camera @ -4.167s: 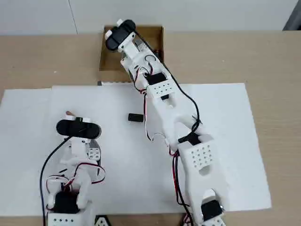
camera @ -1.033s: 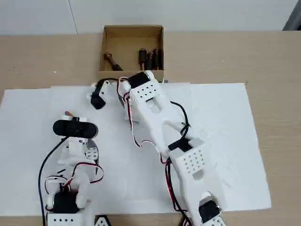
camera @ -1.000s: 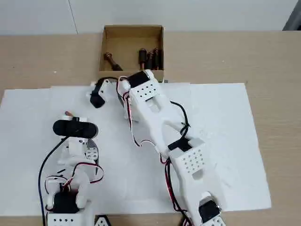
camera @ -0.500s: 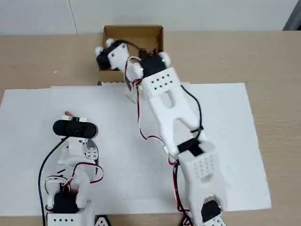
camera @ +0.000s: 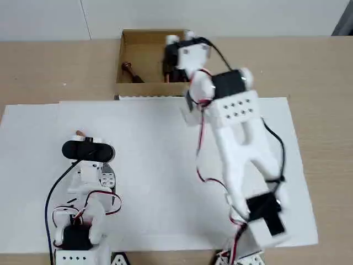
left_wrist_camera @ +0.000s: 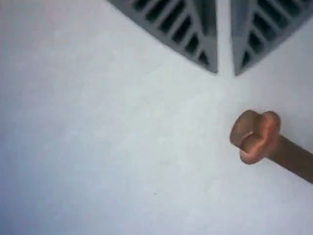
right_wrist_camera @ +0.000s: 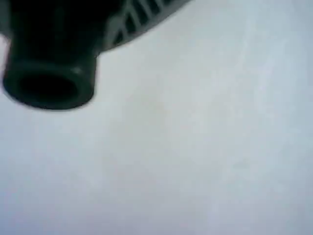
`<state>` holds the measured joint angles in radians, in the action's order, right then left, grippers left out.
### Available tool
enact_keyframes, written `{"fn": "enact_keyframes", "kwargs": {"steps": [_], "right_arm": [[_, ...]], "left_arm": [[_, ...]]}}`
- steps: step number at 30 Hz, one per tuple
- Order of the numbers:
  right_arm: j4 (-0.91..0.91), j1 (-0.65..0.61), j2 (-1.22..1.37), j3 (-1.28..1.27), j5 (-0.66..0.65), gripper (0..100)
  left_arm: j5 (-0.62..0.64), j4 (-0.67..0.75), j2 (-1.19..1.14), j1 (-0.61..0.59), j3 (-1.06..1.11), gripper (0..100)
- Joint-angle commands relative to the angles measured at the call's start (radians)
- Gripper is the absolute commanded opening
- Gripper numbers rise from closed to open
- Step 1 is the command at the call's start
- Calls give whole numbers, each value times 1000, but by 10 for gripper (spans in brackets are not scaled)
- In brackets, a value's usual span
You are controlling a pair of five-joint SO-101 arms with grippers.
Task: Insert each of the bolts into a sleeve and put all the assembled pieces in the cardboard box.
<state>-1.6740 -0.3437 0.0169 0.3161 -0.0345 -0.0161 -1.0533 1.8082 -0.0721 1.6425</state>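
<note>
With assembled pieces (camera: 130,70) seen in the cardboard box (camera: 144,55), one bolt (left_wrist_camera: 259,139) is left on paper (left_wrist_camera: 98,147) beside the left tool (left_wrist_camera: 224,73) (clenched, empty), its sleeve (right_wrist_camera: 49,73) grasped by the right tool (camera: 177,55).

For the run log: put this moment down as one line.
right claw: shut on sleeve, over paper in front of cardboard box | left claw: beside bolt on paper | pieces inside box
</note>
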Motion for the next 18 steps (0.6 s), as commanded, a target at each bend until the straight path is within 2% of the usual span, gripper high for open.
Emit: {"fn": "enact_keyframes", "kwargs": {"steps": [1,5,9,18], "right_arm": [[1,61,-188,-167,32,4],[12,124,-325,-365,34,6],[61,193,-450,-537,34,6],[117,317,-676,-760,28,4]], "left_arm": [[-5,11,8,-11,-59,6],[-11,-46,5,-11,-182,6],[-74,-91,-81,-15,-285,6],[-72,-121,-611,-106,-704,7]]}}
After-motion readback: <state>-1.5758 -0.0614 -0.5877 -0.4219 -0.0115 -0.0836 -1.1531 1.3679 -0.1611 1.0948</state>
